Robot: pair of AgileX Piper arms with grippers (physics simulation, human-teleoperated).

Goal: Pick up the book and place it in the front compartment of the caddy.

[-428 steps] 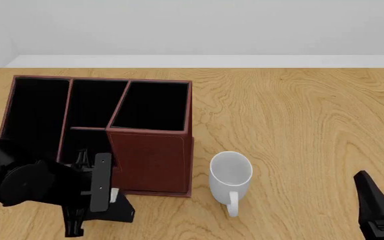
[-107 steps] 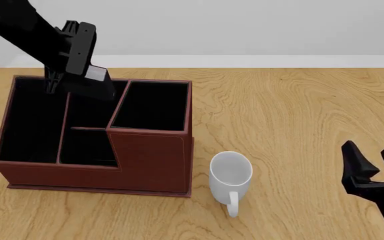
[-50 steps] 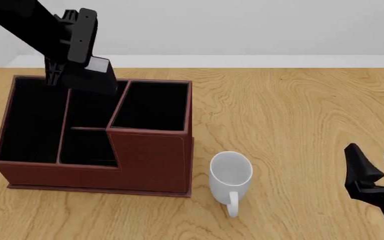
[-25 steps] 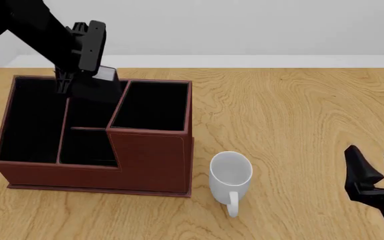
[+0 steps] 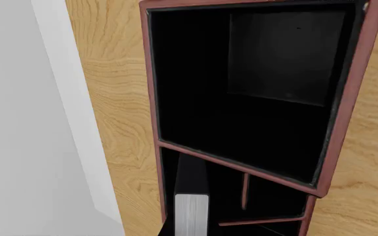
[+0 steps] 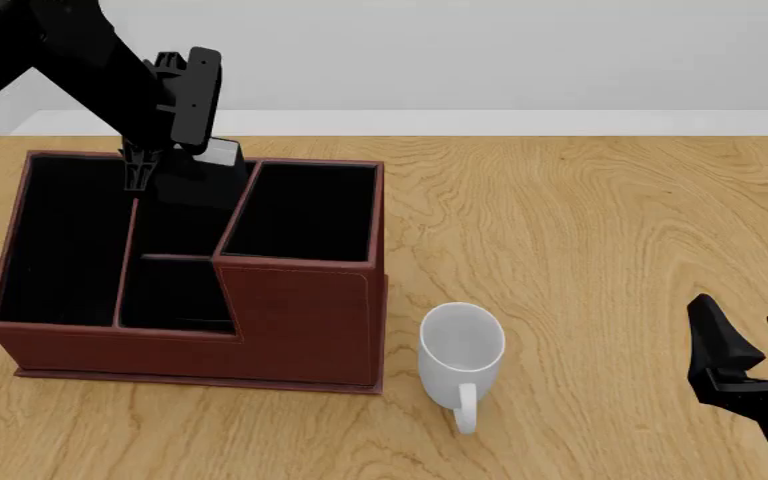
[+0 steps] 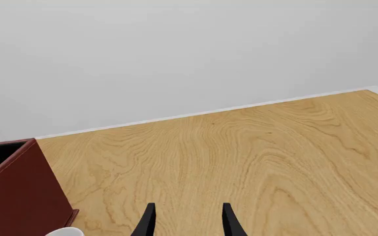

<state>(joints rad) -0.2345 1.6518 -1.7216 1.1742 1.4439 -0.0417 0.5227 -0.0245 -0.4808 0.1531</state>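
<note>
The book (image 6: 211,168) hangs clamped in the left gripper (image 6: 157,150) over the caddy's (image 6: 297,310) rear middle section; the right gripper (image 6: 747,352) sits spread and bare beside the mug (image 6: 462,350). The left wrist shows the book's white page edge (image 5: 191,214) above bare black compartments. The right wrist shows fingers (image 7: 147,221) apart over the table (image 7: 255,152).

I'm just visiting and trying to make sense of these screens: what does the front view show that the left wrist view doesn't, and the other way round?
Only the front view shows the white mug, the right gripper with its fingers apart, and the left gripper holding the book above the far side of the caddy. Only the left wrist view looks straight down into the caddy's black sections and shows the book's white page edge close up. Both show the book, the caddy and the wooden table.
</note>
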